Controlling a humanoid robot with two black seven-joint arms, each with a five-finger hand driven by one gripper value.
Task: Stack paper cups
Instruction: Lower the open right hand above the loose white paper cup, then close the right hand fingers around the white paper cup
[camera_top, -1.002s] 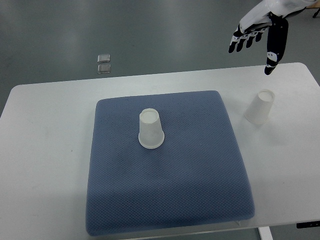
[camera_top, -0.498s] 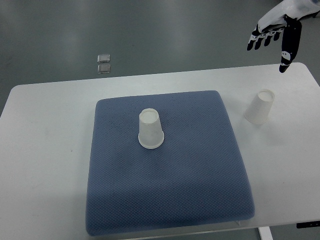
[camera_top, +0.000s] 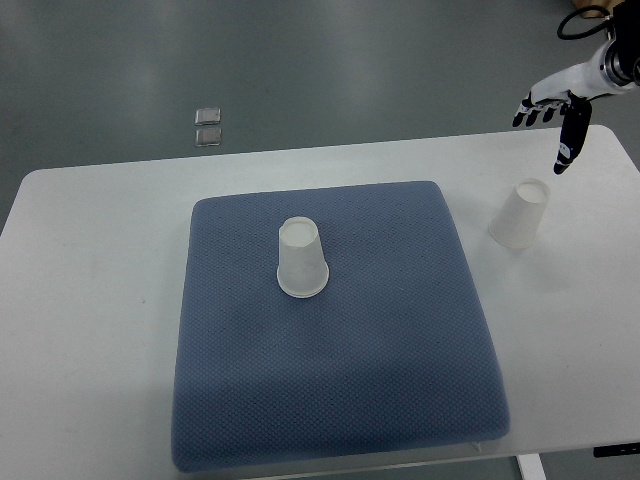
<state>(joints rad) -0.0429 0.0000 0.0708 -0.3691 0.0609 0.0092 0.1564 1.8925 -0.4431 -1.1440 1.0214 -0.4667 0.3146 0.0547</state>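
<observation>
a white table (camera_top: 100, 300) fills most of the frame, with a grey floor along the top. a blue mat (camera_top: 340, 400) with a dotted weave lies square in the middle of the table. one paper cup (camera_top: 301, 258) stands upside down on the mat, a little above and left of the mat's centre, its wide rim on the fabric and its narrow base facing up. a second paper cup (camera_top: 520, 213) stands upside down on the bare table at the right of the frame, just off the mat's upper right corner, well apart from the first cup.

the right hand (camera_top: 556, 105) hangs in the upper right corner of the frame, its arm coming in from the right edge. its dark-tipped fingers (camera_top: 534, 106) are loosely spread and hold nothing; the thumb points down toward the table. the hand is above and slightly right of the second cup in the picture and does not touch it.

in the upper left of the frame, on the floor beyond the table's far edge, two small square plates (camera_top: 208, 126) sit one above the other.
</observation>
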